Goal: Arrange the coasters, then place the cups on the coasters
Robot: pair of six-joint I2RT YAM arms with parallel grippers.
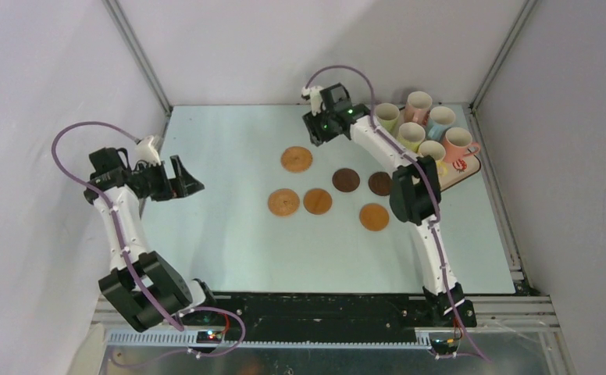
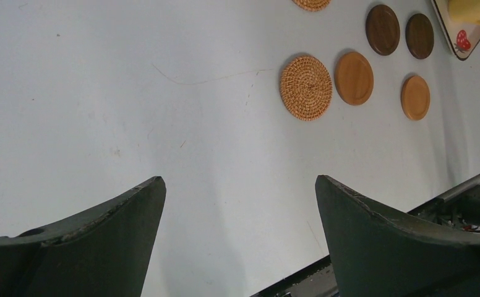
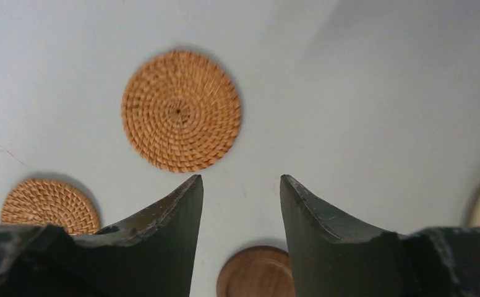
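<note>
Pale table [image 1: 229,234], grey walls. Six coasters [image 1: 317,201] are lying loosely spread mid-frame; cups [image 1: 411,134] are sitting on the tray [image 1: 468,168], upper right. Right gripper [image 3: 240,179] is hovering beside the woven coaster [image 3: 180,110], jaws apart, empty. Left gripper [image 2: 239,179] is idling, jaws wide apart. Arranging step looks to be in hand; next is calling for tidier spacing.

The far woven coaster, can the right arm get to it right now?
Probably yes: the right gripper hovers just beside that woven coaster, jaws apart and empty, with only bare table between them.
</note>
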